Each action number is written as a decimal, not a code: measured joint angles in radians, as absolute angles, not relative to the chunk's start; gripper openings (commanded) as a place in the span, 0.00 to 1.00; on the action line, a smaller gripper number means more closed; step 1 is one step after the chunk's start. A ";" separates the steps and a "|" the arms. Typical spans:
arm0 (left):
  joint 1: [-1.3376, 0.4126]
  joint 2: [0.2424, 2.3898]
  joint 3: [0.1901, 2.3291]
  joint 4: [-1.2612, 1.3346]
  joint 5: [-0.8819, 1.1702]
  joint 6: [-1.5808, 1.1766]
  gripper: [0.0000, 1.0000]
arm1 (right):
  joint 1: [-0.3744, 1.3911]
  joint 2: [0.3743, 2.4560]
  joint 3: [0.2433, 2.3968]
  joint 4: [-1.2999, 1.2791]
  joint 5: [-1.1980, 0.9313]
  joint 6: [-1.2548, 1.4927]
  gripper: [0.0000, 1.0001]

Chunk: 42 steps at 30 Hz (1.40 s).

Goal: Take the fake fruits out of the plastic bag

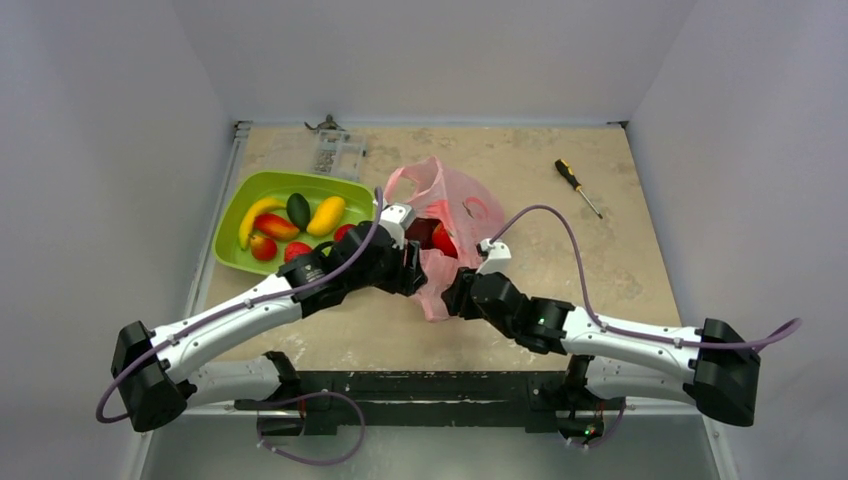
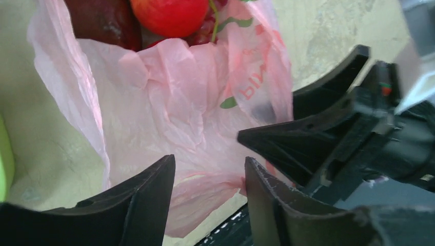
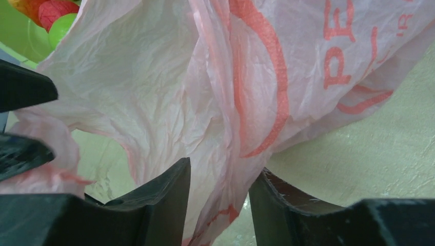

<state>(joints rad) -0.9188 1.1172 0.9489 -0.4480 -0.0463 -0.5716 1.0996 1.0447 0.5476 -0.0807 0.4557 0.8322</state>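
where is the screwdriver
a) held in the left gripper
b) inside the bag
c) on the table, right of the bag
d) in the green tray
c: the top view shows the screwdriver lying on the bare table, to the right of the plastic bag and apart from it.

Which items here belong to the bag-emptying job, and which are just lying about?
Job:
- plastic bag
- fruits still in the bag
- fruits already out, lying in the green tray, apparently the drop-off

Lying about:
- screwdriver
- clear plastic piece at the table's far edge
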 measured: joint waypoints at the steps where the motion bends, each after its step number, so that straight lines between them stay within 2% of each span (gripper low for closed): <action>1: -0.919 1.119 0.931 -0.440 -0.062 -0.584 0.44 | 1.100 1.044 0.544 -0.080 0.451 0.837 0.42; 5: -0.919 1.118 0.801 -0.395 -0.102 -0.626 0.39 | 1.096 1.014 0.514 -0.079 0.453 0.850 0.45; 9: -0.921 1.185 0.651 -0.329 -0.084 -0.682 0.34 | 1.040 0.997 0.499 -0.078 0.451 0.846 0.53; 15: -0.985 1.279 0.541 -0.230 -0.103 -0.764 0.31 | 0.877 1.029 0.499 -0.051 0.435 0.807 0.78; 23: -1.160 1.274 0.525 -0.226 -0.224 -0.841 0.31 | 0.855 1.122 0.618 -0.045 0.461 0.627 0.99; 28: -1.225 1.262 0.527 -0.270 -0.279 -0.872 0.31 | 0.852 1.296 0.826 -0.044 0.511 0.449 0.99; 30: -1.233 1.262 0.528 -0.279 -0.293 -0.879 0.31 | 0.850 1.370 0.911 -0.035 0.542 0.394 0.94; 31: -1.234 1.262 0.529 -0.282 -0.297 -0.881 0.31 | 0.842 1.410 0.959 -0.038 0.564 0.374 0.88; 35: -1.240 1.262 0.533 -0.302 -0.317 -0.885 0.31 | 0.751 1.571 1.164 -0.058 0.584 0.351 0.56; 37: -1.247 1.262 0.535 -0.309 -0.329 -0.897 0.31 | 0.678 1.629 1.245 -0.068 0.574 0.355 0.46; 40: -1.258 1.262 0.546 -0.312 -0.358 -0.907 0.32 | 0.610 1.666 1.298 -0.106 0.553 0.358 0.49; 42: -1.267 1.262 0.561 -0.325 -0.369 -0.909 0.36 | 0.598 1.676 1.314 -0.131 0.531 0.360 0.61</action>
<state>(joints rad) -1.2671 1.2625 0.5606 -0.3248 -0.3691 -0.9089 0.5983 1.6756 1.3144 -0.1314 0.5308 0.3595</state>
